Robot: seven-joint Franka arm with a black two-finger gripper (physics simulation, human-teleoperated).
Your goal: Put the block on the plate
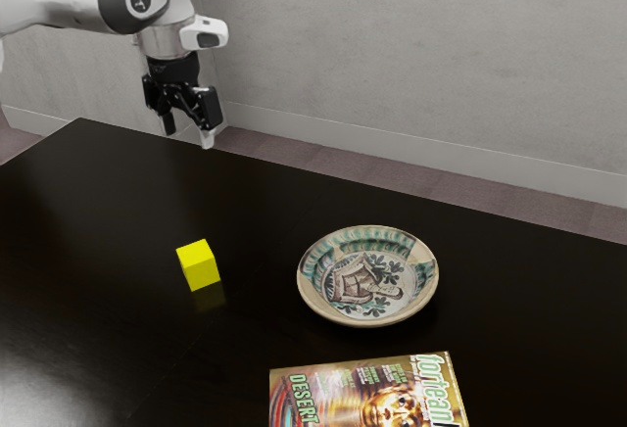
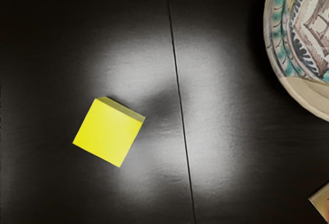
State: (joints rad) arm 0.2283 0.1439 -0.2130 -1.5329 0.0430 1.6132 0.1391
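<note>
My gripper (image 1: 188,134) is held above the table's far edge at the exterior view's upper left, its two fingers apart with nothing between them. A yellow block (image 1: 199,265) rests on the dark table, well below and apart from the gripper. In the wrist view the same block (image 2: 108,132) lies turned at an angle on the tabletop. The patterned plate (image 1: 367,276) sits toward the exterior view's right of the block, with bare table between them. Part of the plate (image 2: 290,82) is also visible in the wrist view.
A colourful magazine (image 1: 367,393) lies near the exterior view's lower edge, close to the plate; its corner (image 2: 323,203) shows in the wrist view. The black table (image 1: 108,251) has a thin seam. Behind it stands a grey wall (image 1: 411,65).
</note>
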